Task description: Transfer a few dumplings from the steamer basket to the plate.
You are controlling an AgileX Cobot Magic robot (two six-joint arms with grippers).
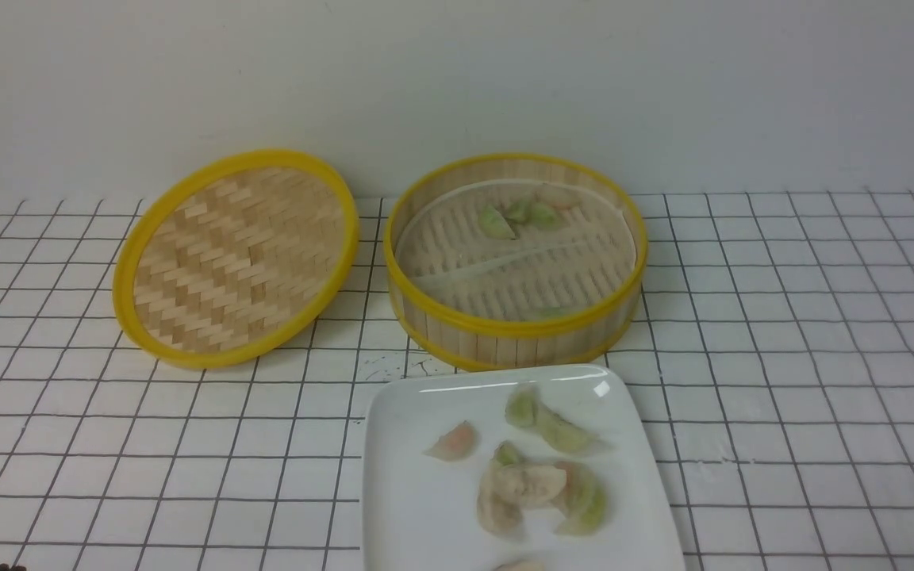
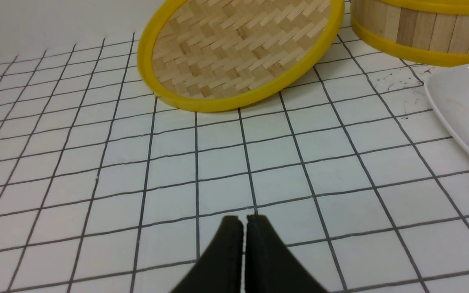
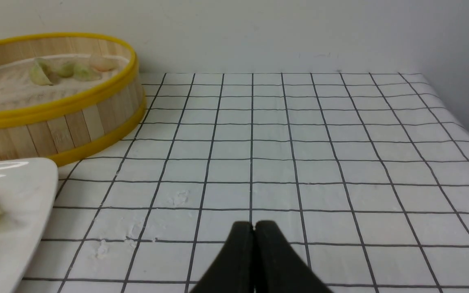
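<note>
On the left of the gridded tabletop a woven, yellow-rimmed lid is tilted, its far edge raised and one side close to the steamer basket. The basket stands right of centre and holds a small cluster of pale green dumplings near its far wall, with another showing faintly at the near rim. Just in front of it, the white plate carries several more dumplings, green, pinkish and beige, some heaped together. The right side of the tabletop is open grid. No writing or labels can be read anywhere.

Neither arm appears in the front view. Only the wrist views show them: the left hand is clenched and empty above the grid near the lid, and the right hand is likewise clenched and empty, with basket and plate corner off to its side.
</note>
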